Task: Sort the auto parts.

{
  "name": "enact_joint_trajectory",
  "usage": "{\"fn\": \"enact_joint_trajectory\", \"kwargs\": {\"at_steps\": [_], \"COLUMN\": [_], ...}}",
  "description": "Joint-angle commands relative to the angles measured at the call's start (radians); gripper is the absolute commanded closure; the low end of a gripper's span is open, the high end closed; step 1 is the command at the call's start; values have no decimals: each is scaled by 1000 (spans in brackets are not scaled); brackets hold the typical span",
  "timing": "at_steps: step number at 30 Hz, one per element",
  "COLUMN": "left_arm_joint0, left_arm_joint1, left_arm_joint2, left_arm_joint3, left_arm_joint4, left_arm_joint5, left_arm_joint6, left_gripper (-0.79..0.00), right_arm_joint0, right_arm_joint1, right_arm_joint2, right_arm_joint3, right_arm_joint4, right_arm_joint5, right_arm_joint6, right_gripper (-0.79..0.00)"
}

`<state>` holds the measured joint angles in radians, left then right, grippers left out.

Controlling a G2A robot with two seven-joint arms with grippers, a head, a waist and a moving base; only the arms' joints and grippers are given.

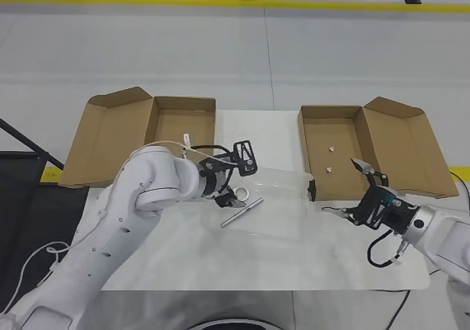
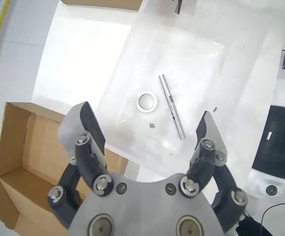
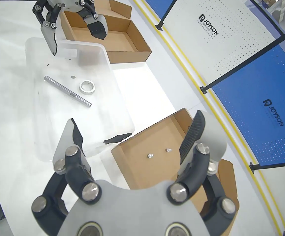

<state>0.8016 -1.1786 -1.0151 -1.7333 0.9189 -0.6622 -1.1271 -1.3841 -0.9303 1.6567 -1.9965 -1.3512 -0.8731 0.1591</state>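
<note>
A clear plastic bin lies mid-table and holds a metal ring and a thin metal rod. My left gripper hangs open above the bin's left end, over the ring and rod, holding nothing. My right gripper stands open and empty beside the bin's right end, at the near edge of the right cardboard box.
Inside the right box lie two small bolts. The left cardboard box is empty. Both boxes have their flaps spread outward. A white sheet covers the table.
</note>
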Motion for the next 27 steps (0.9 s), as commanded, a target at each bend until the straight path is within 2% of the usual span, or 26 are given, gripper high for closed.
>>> {"fn": "enact_joint_trajectory", "kwargs": {"at_steps": [1, 6, 9, 12, 17, 21, 24, 27], "left_arm_joint0": [5, 11, 24, 0, -55, -94, -110, -121], "left_arm_joint1": [0, 0, -4, -14, -34, -44, -50, -55], "left_arm_joint2": [-2, 3, 45, 97, 172, 191, 200, 217], "left_arm_joint3": [-1, -4, 12, 30, 59, 111, 168, 216], "left_arm_joint4": [2, 17, 57, 52, 17, 15, 18, 34], "left_arm_joint5": [0, 4, 28, 53, 110, 181, 205, 213], "left_arm_joint6": [7, 18, 38, 33, -40, -69, -59, -47], "left_gripper": [-785, -785, -785, -785, -785, -785, -763, -785], "right_arm_joint0": [0, 0, 0, 0, 0, 0, 0, 0], "right_arm_joint1": [0, 0, 0, 0, 0, 0, 0, 0], "right_arm_joint2": [-1, -1, -1, -1, -1, -1, -1, -1], "right_arm_joint3": [-1, -1, -1, -1, -1, -1, -1, -1], "right_arm_joint4": [0, 0, 0, 0, 0, 0, 0, 0], "right_arm_joint5": [0, 0, 0, 0, 0, 0, 0, 0], "right_arm_joint6": [1, 1, 1, 1, 1, 1, 1, 1], "right_gripper": [-785, -785, -785, -785, -785, -785, -785, -785]}}
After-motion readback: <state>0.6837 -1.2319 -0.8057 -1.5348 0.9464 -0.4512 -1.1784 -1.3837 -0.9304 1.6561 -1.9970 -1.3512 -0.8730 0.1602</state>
